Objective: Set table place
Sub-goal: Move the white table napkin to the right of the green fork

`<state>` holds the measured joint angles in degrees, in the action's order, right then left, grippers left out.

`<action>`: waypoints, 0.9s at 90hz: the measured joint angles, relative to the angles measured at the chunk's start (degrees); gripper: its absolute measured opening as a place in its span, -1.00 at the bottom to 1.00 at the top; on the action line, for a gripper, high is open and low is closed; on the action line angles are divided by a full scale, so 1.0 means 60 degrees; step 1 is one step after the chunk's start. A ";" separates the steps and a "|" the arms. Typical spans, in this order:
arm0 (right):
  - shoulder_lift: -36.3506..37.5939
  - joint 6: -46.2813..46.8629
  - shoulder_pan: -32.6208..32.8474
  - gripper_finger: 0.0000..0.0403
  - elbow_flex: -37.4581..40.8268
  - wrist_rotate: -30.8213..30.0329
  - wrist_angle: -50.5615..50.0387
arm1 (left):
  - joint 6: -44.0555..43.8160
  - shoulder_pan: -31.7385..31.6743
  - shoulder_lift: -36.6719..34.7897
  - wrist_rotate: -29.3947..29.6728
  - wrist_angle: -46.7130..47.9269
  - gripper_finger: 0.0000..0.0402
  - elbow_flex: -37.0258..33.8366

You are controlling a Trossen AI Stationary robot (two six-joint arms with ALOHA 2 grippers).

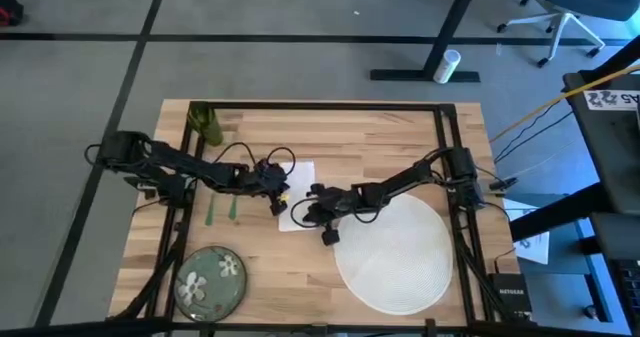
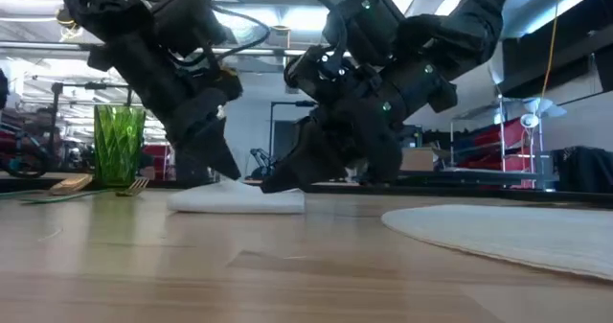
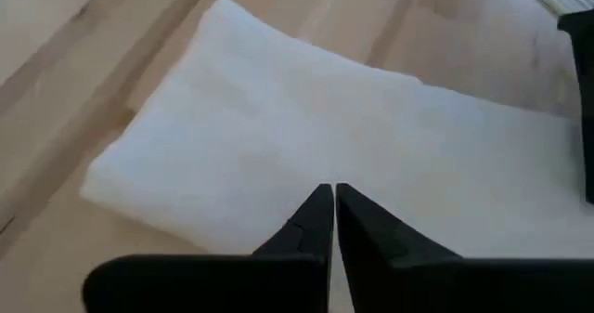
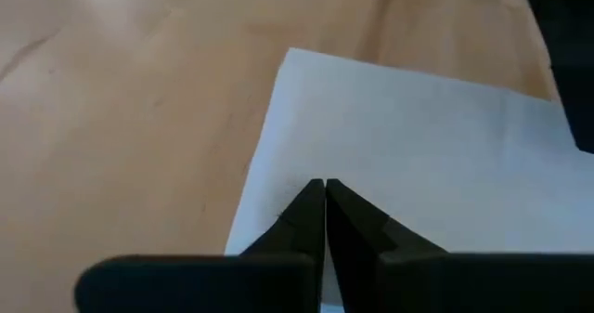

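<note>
On the butcher-block table (image 1: 400,137), mid-board, both arms meet over the white napkin (image 1: 300,205): left gripper (image 3: 333,194) and right gripper (image 4: 324,188) each press together fingertips onto it, apparently to slide it flat toward the woven placemat (image 1: 400,257)
</note>
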<state>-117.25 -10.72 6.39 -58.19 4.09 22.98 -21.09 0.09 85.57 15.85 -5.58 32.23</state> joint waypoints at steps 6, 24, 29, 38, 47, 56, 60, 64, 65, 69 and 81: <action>0.0000 0.0000 0.0000 -1.00 0.0000 -0.0002 0.0015 | -0.0182 0.0031 0.0141 -0.0078 -0.0074 -1.00 0.0000; 0.0000 0.0004 0.0000 -1.00 -0.0007 -0.0002 0.0098 | -0.0266 0.0200 0.1213 -0.0419 -0.1280 -1.00 0.0000; 0.0000 0.0031 0.0000 -1.00 -0.0010 -0.0002 0.0140 | -0.0401 0.0191 0.1467 -0.0446 -0.1525 -1.00 0.0027; 0.0000 0.0055 0.0000 -1.00 -0.0011 -0.0011 0.0119 | -0.0476 0.0278 0.1761 -0.0498 -0.1589 -1.00 0.0044; 0.0000 0.0066 -0.0007 -1.00 -0.0011 -0.0024 0.0087 | -0.0471 0.0487 0.1709 -0.0446 -0.1355 -1.00 0.0047; 0.0000 0.0066 -0.0007 -1.00 -0.0011 -0.0035 0.0084 | -0.0598 0.0749 0.1474 -0.0546 -0.0716 -1.00 0.0038; 0.0000 0.0066 -0.0007 -1.00 -0.0011 -0.0039 0.0084 | -0.0661 0.0860 0.1344 -0.0571 -0.0402 -1.00 0.0036; 0.0000 0.0066 -0.0007 -1.00 -0.0011 -0.0039 0.0084 | -0.0750 0.0969 0.1217 -0.0575 -0.0121 -1.00 0.0036; 0.0000 0.0066 -0.0007 -1.00 -0.0011 -0.0039 0.0084 | -0.0777 0.0998 0.1180 -0.0575 -0.0043 -1.00 0.0036; 0.0000 0.0066 -0.0007 -1.00 -0.0011 -0.0039 0.0085 | -0.0898 0.1117 0.1046 -0.0571 0.0226 -1.00 0.0030; 0.0000 0.0011 -0.0007 -1.00 -0.0011 -0.0041 0.0084 | -0.1120 0.1431 0.0640 -0.0488 0.0824 -1.00 0.0015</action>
<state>-117.25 -10.66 6.35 -58.26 3.84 23.49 -27.81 8.68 89.42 12.92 -0.63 32.32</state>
